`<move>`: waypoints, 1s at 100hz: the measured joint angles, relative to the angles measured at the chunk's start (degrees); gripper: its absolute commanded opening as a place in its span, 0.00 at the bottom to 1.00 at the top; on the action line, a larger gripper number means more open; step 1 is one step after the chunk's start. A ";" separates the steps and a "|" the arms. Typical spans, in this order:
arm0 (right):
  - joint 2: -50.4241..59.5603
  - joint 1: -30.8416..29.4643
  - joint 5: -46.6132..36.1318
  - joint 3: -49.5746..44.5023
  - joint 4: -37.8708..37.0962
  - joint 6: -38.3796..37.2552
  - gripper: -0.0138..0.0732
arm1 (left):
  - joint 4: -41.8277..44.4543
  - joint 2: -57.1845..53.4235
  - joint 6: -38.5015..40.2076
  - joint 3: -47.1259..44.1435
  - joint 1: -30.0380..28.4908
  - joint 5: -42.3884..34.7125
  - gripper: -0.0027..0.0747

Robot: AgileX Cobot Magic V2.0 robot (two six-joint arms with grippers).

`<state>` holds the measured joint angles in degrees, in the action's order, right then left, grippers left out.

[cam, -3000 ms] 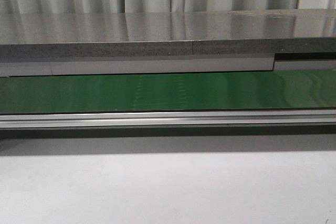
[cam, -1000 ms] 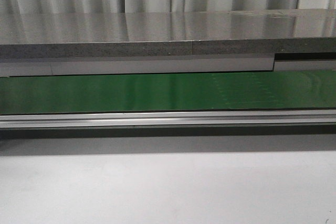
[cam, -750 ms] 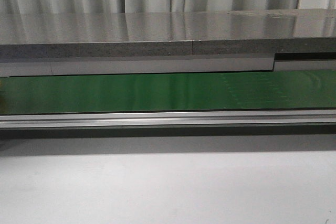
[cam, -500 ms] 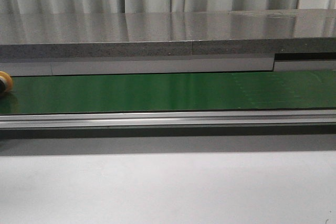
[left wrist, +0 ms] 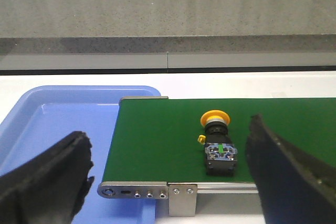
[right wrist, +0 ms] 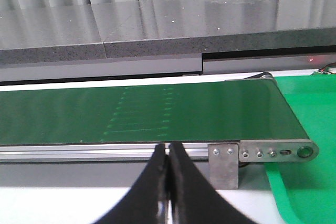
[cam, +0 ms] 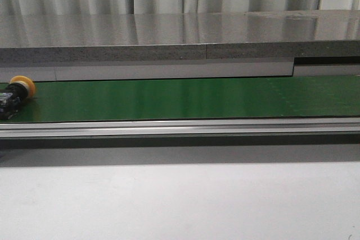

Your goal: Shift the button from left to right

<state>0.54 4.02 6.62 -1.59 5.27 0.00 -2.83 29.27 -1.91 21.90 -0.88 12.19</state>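
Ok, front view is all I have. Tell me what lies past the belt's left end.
Observer: A blue tray sits at that end, seen from the left wrist.
Operator: Report the left gripper.
Observer: The left gripper is open, not touching the button, which lies on the belt.
Operator: Now the right side.
Observer: The right gripper is shut, and a green tray adjoins the belt's right end.

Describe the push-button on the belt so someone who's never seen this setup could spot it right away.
Find the long green conveyor belt running across the front view and follow it to its far left end, near the blue plastic tray. There lies the small push-button with a black boxy body. Its round yellow-orange mushroom cap marks it out; nothing else sits on the belt.
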 measured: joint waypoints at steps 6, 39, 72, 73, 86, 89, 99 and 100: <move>0.00 0.00 0.00 0.00 0.00 0.00 0.08 | 0.00 -2.12 0.00 -2.57 0.00 -2.36 0.79; 0.00 0.00 0.00 0.00 0.00 0.00 0.08 | 0.00 -4.40 0.00 -6.11 0.00 -7.43 0.79; 0.00 0.00 0.00 0.00 0.00 0.00 0.08 | 0.00 -4.40 0.00 -6.20 0.00 -6.12 0.47; 0.00 0.00 0.00 0.00 0.00 0.00 0.08 | 0.00 -4.40 0.00 -6.20 0.00 -6.12 0.45; 0.00 0.00 0.00 0.00 0.00 0.00 0.08 | 0.00 -4.40 0.00 -6.20 0.00 -5.65 0.19; 0.00 0.00 0.00 0.00 0.00 0.00 0.08 | 0.00 -4.40 0.00 -6.20 0.00 -5.65 0.14; 0.00 0.00 0.00 0.00 0.00 0.00 0.08 | 0.00 -4.40 0.00 -6.20 0.00 -5.65 0.01; 0.00 0.00 0.00 0.00 0.00 0.00 0.08 | 0.00 -4.40 0.00 -6.20 0.00 -5.65 0.01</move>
<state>0.54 4.02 6.62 -1.59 5.27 0.00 -2.83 24.86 -1.91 15.69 -0.88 6.55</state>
